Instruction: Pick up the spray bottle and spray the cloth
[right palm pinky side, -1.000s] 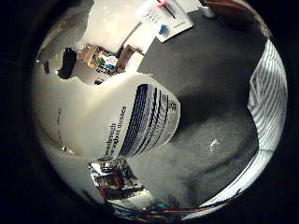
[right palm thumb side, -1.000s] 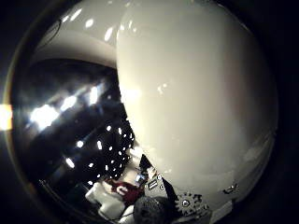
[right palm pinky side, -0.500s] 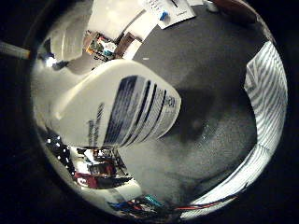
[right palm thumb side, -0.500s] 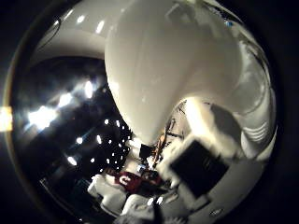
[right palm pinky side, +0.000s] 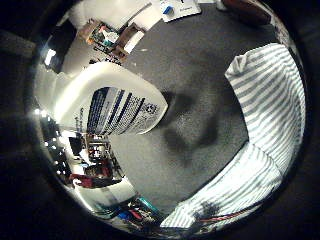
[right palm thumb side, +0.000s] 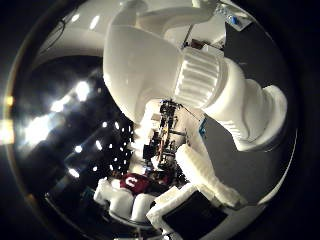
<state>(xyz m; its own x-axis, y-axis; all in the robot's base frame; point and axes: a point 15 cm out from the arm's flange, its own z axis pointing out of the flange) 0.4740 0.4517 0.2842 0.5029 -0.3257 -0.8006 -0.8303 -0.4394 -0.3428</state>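
The white spray bottle (right palm pinky side: 115, 110) with its blue-printed label hangs tilted just above the dark grey table (right palm pinky side: 200, 60), and its shadow falls beside its base. Its ribbed collar and spray head (right palm thumb side: 200, 75) show close to the palm. My right hand (right palm thumb side: 200, 185) has its white and black fingers standing apart from the bottle's neck. The blue-and-white striped cloth (right palm pinky side: 270, 100) lies on the table beside the bottle, a short way beyond its base.
White papers (right palm pinky side: 180, 7) and a brown object (right palm pinky side: 245, 10) lie at the far edge of the table. Shelves and room clutter (right palm pinky side: 107, 37) stand beyond the table.
The bottle's body no longer fills the thumb-side view, where its collar and head now show with my fingers beside them. The striped cloth takes up more of the other view.
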